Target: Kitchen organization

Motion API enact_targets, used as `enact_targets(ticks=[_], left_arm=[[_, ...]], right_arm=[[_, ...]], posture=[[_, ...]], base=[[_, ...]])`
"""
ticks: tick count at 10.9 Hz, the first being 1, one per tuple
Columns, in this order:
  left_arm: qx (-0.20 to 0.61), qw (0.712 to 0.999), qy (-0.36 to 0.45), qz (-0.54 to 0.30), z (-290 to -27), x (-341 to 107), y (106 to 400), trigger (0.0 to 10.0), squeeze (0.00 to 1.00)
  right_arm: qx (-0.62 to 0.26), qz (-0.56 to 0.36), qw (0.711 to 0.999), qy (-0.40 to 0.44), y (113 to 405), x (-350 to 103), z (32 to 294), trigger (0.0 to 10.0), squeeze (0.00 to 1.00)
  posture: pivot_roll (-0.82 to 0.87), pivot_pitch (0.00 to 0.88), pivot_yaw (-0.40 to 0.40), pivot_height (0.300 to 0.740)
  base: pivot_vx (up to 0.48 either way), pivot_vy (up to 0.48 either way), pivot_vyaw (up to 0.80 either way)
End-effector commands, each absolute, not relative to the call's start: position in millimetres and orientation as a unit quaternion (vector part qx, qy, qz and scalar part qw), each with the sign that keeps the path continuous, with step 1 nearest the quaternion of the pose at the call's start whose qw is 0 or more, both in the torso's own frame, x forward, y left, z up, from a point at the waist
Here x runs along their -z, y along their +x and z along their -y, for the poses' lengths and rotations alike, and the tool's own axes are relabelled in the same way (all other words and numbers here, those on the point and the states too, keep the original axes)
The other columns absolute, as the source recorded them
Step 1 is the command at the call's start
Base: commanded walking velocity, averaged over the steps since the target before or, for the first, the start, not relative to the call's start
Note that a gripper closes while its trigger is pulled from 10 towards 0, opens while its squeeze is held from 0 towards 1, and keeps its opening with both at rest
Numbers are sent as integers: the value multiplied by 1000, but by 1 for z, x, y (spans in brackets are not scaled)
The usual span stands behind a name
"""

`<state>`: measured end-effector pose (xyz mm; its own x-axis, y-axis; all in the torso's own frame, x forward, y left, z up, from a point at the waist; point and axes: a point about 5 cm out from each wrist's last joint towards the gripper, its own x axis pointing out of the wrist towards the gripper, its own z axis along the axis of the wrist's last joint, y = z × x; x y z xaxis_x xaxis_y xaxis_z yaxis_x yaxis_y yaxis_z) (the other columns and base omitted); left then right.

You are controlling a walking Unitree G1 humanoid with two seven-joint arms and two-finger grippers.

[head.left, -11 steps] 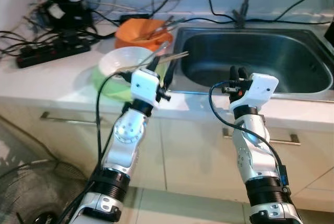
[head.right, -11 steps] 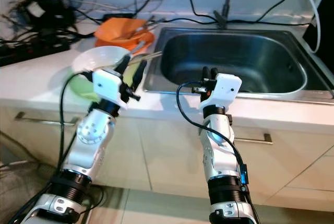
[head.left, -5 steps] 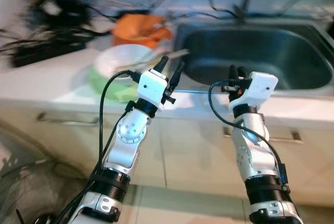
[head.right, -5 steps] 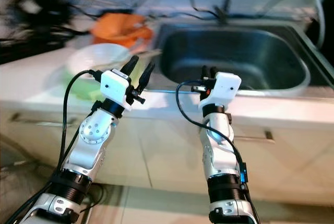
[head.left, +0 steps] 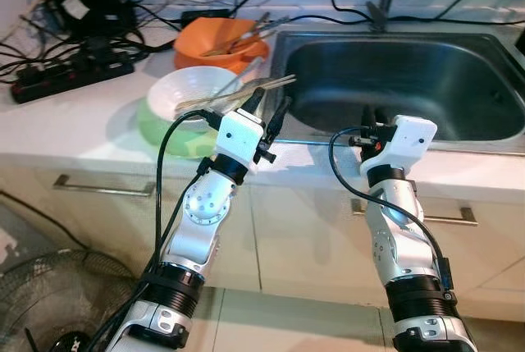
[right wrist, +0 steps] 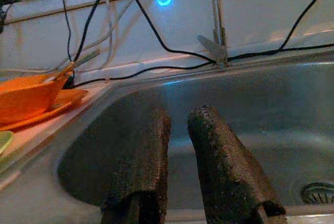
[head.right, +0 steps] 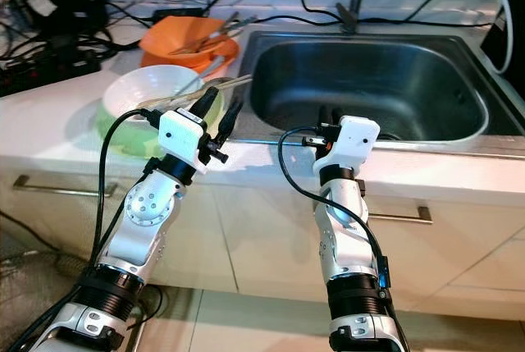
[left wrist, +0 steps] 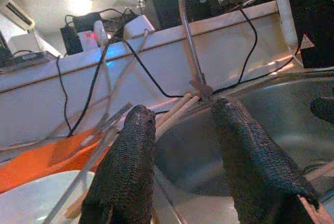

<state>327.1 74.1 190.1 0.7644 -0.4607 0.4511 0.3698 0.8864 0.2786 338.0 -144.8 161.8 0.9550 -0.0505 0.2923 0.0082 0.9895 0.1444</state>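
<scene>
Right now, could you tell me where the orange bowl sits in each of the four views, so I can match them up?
Left eye view: orange bowl upper left, behind the white bowl.
Right eye view: upper left, beside the sink.
Left wrist view: orange sliver at the lower left edge.
Right wrist view: left edge, mid-height.
Shared landmark: the sink's steel basin.

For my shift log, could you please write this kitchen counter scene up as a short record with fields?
Setting: white kitchen counter with stainless steel sink
Dishes: white round bowl stacked in green bowl; orange bowl behind
Utensils: pale wooden chopsticks across the white bowl, tips toward the sink
Left claw: open, at the sink's near left corner beside the bowls
Right claw: narrow gap, at the sink's front rim
Clutter: black power strip with cables, far left
</scene>
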Motion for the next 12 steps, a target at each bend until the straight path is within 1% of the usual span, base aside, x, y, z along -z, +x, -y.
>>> enact_targets(ticks=[1,6,10,12], left_arm=[[214,933,92,276,-77,-198,328,10000,0],[209,930,91,289,-78,-205,327,10000,0],[207,926,91,301,-77,-211,326,10000,0],[209,925,89,305,-77,-213,325,10000,0]], right_arm=[[14,156,985,74,339,-165,143,10000,0],[13,159,984,76,339,-166,143,10000,0],[15,160,984,76,339,-166,144,10000,0],[15,159,984,76,339,-165,144,10000,0]], posture=[[15,80,72,740],[18,87,71,740],[18,93,71,740],[18,93,71,740]], base=[[326,0,0],[352,0,0],[265,0,0],[0,0,0]])
